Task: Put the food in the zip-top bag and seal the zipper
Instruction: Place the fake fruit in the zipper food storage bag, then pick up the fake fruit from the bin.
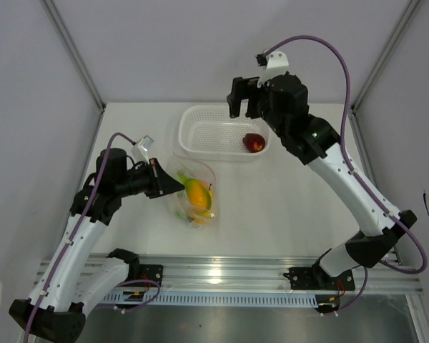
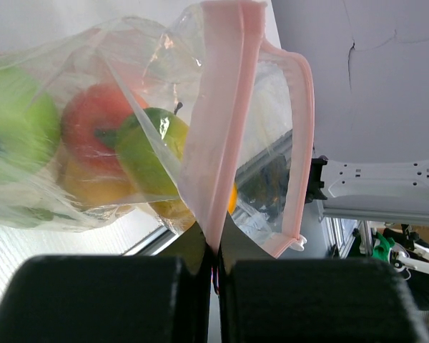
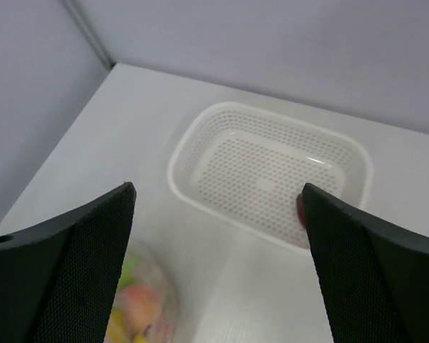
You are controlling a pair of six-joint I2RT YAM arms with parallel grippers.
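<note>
Zip-top bag (image 1: 193,170) zipper (image 2: 222,128) clamped in left jaws; right jaws apart near basket (image 1: 214,132).

- Light was bright and even; shadows on the table (image 1: 286,193) were faint.
- The left claw (image 2: 215,251), close to its lens, looked dark and soft-edged.
- The zip-top bag (image 2: 93,64) was backlit, slightly washed out.

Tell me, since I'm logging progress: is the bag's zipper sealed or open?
Open. The zipper's two pink strips stand apart at the bag's mouth; the left end effector pinches only one.
</note>
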